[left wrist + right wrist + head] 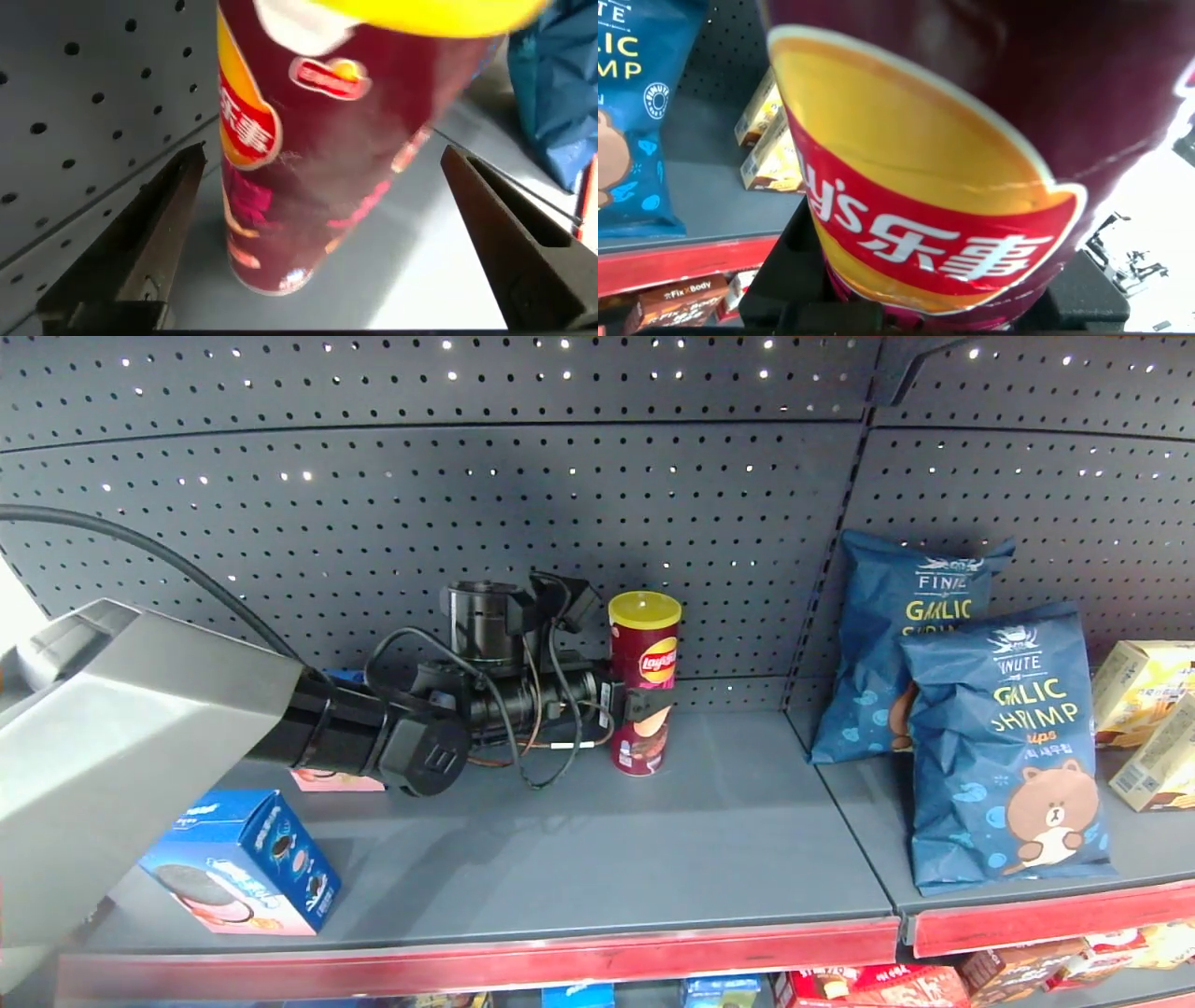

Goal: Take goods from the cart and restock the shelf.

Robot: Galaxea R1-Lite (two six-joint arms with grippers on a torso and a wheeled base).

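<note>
**Restocking: placement step, one canister down and one in hand.**

Nearest the robot, the right gripper [924,299] carries a second canister [971,140] of crisps, maroon with a yellow and red band. Its jaws flank the canister's lower end and appear clenched on it, holding it in the air clear of the shelf [653,840].

At the shelf's front left a blue biscuit box [245,868] sits askew. To the right, two blue snack bags [1004,747] stand leaning, one before the other.

Farthest back, the crisp canister [644,653], yellow-lidded, stands upright on the shelf just before the pegboard [467,504]. The left gripper [322,168] meets it at mid-height from the left. Its jaws are open, spread to either side with a gap showing on each.

Judged from this, the first canister is delivered and the left arm is at the closing-in stage. Its next move calls for closing the jaws on the canister, which is tall and narrow and looks easy to tip. The right arm then needs bare shelf beside it to set the second canister upright.
</note>
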